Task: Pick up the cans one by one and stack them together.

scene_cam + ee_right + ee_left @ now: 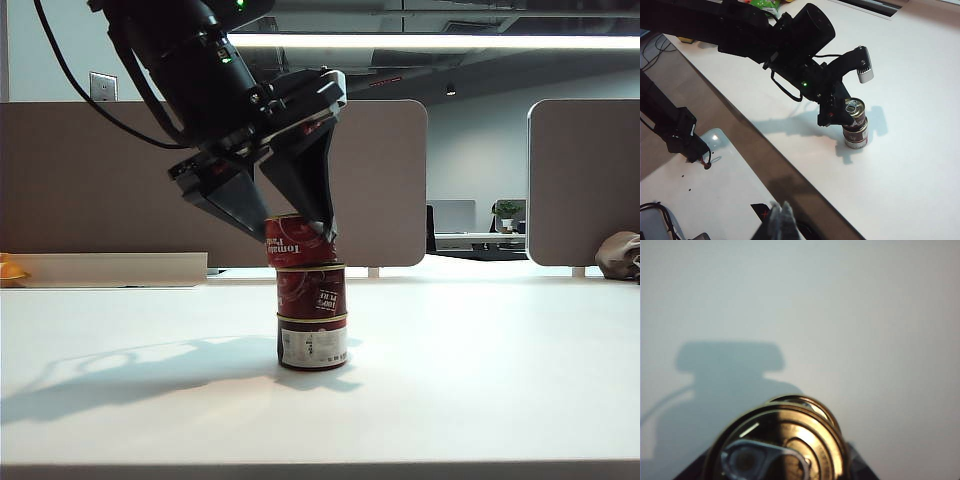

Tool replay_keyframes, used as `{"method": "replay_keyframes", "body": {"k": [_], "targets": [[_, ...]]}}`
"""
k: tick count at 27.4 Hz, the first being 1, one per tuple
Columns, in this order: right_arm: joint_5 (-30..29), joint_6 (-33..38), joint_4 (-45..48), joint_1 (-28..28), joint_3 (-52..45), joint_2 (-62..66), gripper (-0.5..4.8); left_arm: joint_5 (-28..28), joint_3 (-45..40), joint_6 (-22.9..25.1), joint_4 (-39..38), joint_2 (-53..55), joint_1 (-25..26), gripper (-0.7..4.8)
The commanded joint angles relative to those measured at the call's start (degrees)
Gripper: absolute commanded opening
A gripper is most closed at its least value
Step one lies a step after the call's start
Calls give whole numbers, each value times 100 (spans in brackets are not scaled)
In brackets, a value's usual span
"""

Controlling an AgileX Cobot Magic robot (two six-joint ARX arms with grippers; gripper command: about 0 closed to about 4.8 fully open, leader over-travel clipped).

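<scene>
**Three cans stacked, left hand around the top one**

The three cans stand as one column on the white bench [480, 380], roughly midway between its left and right edges in the exterior view. The bottom can [313, 343] shows a white label panel, the middle can [311, 290] sits squarely on it, and the top can [298, 241] rests on the middle one, tilted a little and slightly off to one side.

The left hand [290, 222] reaches down from the upper left, its dark fingers [240, 205] straddling the top can. The jaws stand fairly wide; whether the pads touch the can's sides cannot be told. From the left wrist view the top can's gold lid and pull tab [757, 460] fill the lower frame, the arm's shadow lying on the bench beyond.

The right hand [781, 220] is fully closed on nothing, held high and well away from the stack, near the bench's edge.
</scene>
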Motion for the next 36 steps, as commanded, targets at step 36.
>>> {"method": "replay_keyframes", "body": {"k": [36], "targets": [[111, -59, 31, -4, 13, 2, -5, 282, 667, 68, -332, -2, 0, 286]]}}
